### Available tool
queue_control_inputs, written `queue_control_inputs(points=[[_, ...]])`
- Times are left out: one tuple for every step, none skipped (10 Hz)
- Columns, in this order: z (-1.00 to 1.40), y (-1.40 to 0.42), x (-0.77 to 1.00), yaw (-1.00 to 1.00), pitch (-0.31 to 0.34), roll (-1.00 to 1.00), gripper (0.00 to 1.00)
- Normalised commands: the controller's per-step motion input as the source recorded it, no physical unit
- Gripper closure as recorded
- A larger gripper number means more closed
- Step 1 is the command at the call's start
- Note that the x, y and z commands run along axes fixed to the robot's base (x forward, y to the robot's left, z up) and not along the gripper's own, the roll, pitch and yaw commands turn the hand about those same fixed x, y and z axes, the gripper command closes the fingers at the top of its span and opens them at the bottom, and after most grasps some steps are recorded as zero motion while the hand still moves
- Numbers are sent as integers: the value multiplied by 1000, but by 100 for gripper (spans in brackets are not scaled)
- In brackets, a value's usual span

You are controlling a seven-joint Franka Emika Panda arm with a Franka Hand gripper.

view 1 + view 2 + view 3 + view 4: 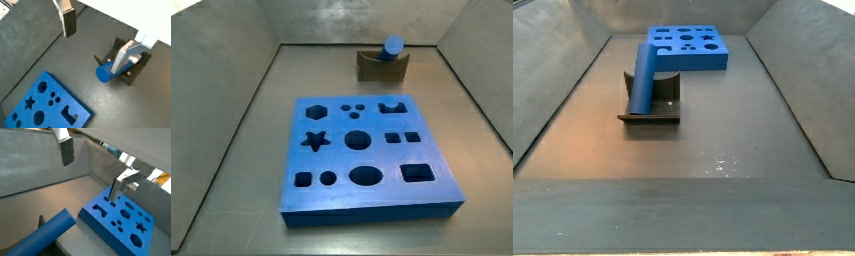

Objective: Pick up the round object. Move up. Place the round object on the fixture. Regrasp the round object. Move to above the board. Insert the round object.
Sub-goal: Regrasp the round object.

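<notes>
The round object (644, 75) lies in the notch of the fixture (651, 105), its length running over one end, and nothing grips it. In both wrist views the gripper (99, 36) hangs above the tray with its fingers (67, 21) spread wide, only air between them. The board (366, 153) lies flat on the grey floor (714, 140), well apart from the fixture. Tray walls (225, 90) close in on the sides.

Smooth matt round object (644, 76) (plastic-looking)
</notes>
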Motion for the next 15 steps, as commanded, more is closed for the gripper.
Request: queue_control_inputs(points=[[107, -430, -37, 35, 29, 1000, 0], [71, -294, -34, 35, 27, 1000, 0], [43, -58, -34, 36, 21, 1000, 0], [26, 10, -24, 37, 17, 1000, 0], [3, 10, -9, 38, 16, 1000, 0], [10, -3, -4, 39, 16, 1000, 0], [9, -14, -5, 41, 20, 1000, 0], [6, -13, -2, 41, 23, 1000, 0], [-1, -16, 16, 44, 29, 1000, 0], [-7, -18, 26, 46, 35, 1000, 0], [-9, -25, 39, 48, 42, 1000, 0], [-4, -27, 55, 52, 55, 1000, 0], [-1, -30, 68, 57, 68, 1000, 0], [-5, -36, 82, 62, 83, 1000, 0], [-7, -39, 96, 73, 109, 1000, 0]])
